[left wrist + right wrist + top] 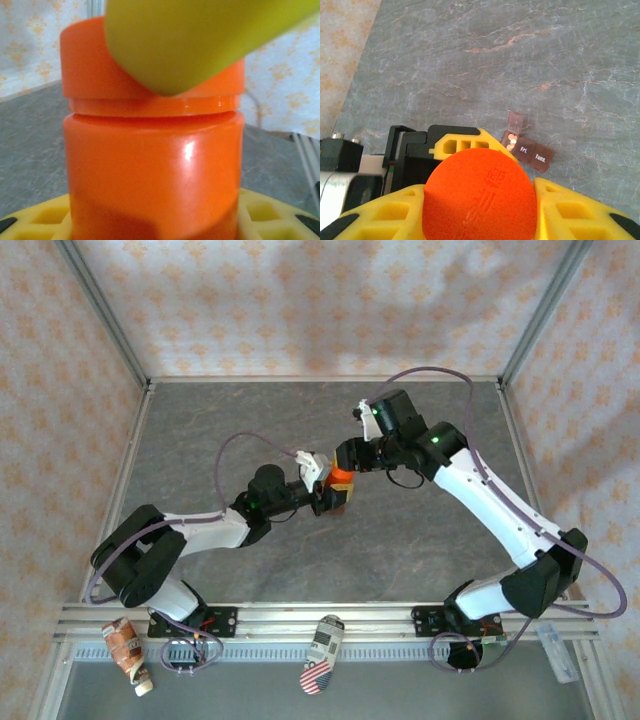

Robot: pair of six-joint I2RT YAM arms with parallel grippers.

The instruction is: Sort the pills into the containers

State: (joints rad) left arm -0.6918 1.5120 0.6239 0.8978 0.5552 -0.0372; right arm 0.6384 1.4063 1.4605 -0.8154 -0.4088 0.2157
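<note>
1 orange bottle (pixel 150 175) is held up between 2 arms above the middle of the grey bench (pixel 520 60). The left pincer (pixel 330 496) clamps the bottle's body, and the right pincer (pixel 480 215) is closed narrow on its 1 cap (pixel 479 197), 1 yellow finger on each side. Below, 1 dark reddish-brown container (pixel 527 150) lies flat on the bench, just beside the left pincer's finger. It shows 3 compartments in a row: 2 shut, marked "Fri." and "Tues", and 1 with its lid raised, holding about 3 small pale pills (pixel 511 145).
</note>
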